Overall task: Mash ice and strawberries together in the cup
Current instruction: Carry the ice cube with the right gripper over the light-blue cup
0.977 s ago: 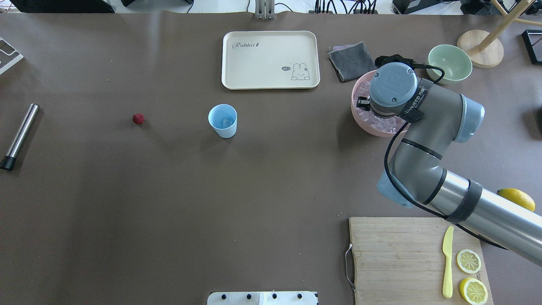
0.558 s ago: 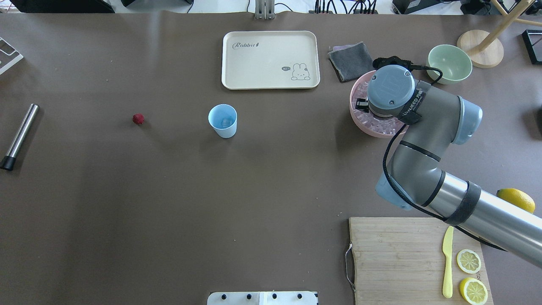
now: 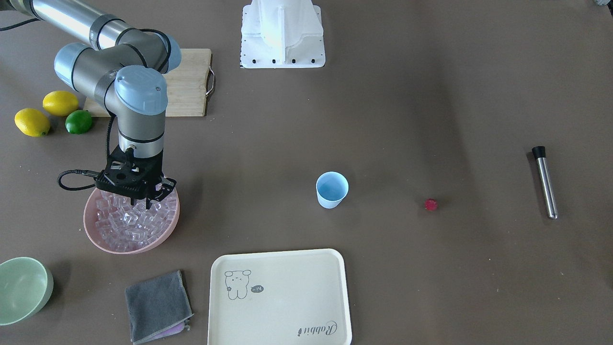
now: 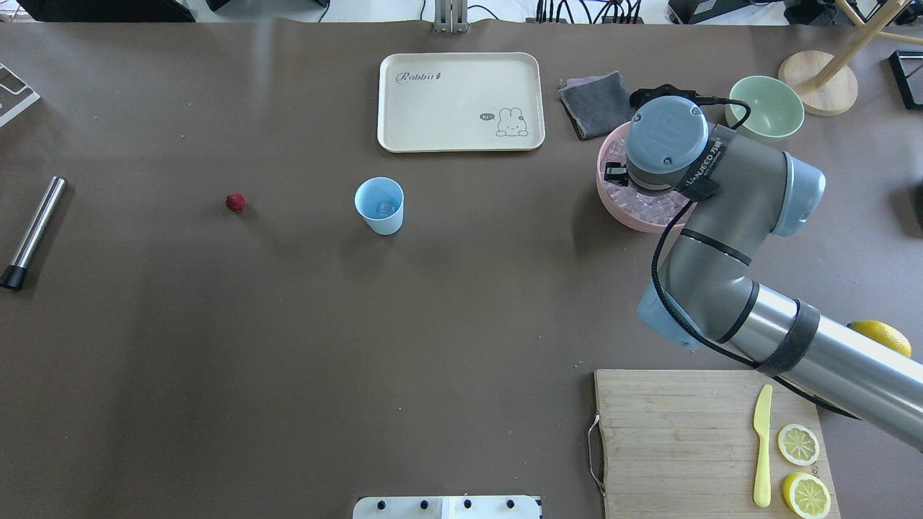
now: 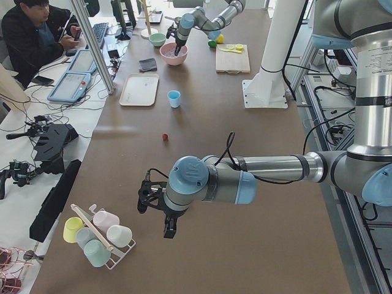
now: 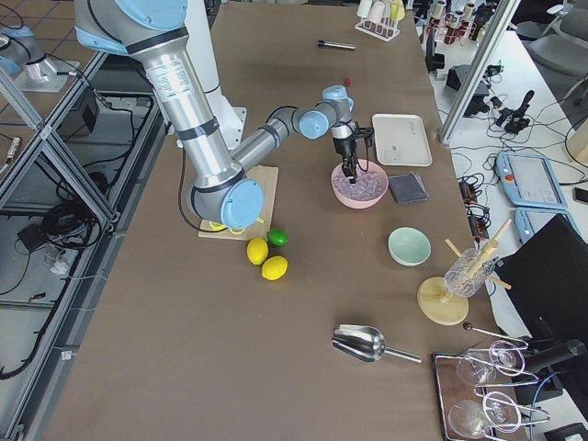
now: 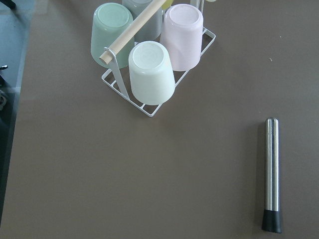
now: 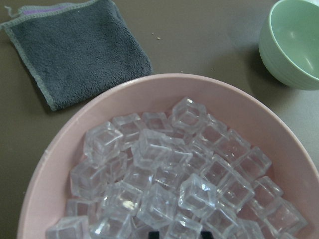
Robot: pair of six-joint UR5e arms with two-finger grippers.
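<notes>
Judging ice [image 8: 149,144], heaped in bowl [image 8: 234,107], as hard, slick, light; best to pinch flat opp. faces. Can't tell grip of R gripper [image 3: 151,200], tips among cubes, L gripper [image 5: 154,214] open, empty.

I'm seeing bright, even light coming from overhead, washing the brown bench [image 4: 461,324] with a pale sheen. The cup [image 4: 379,205] and right arm [image 4: 721,238] are casting only soft, diffuse shadows. Small highlights are glinting on the ice [image 8: 197,194] in the right wrist view, where focus is looking sharp.
</notes>
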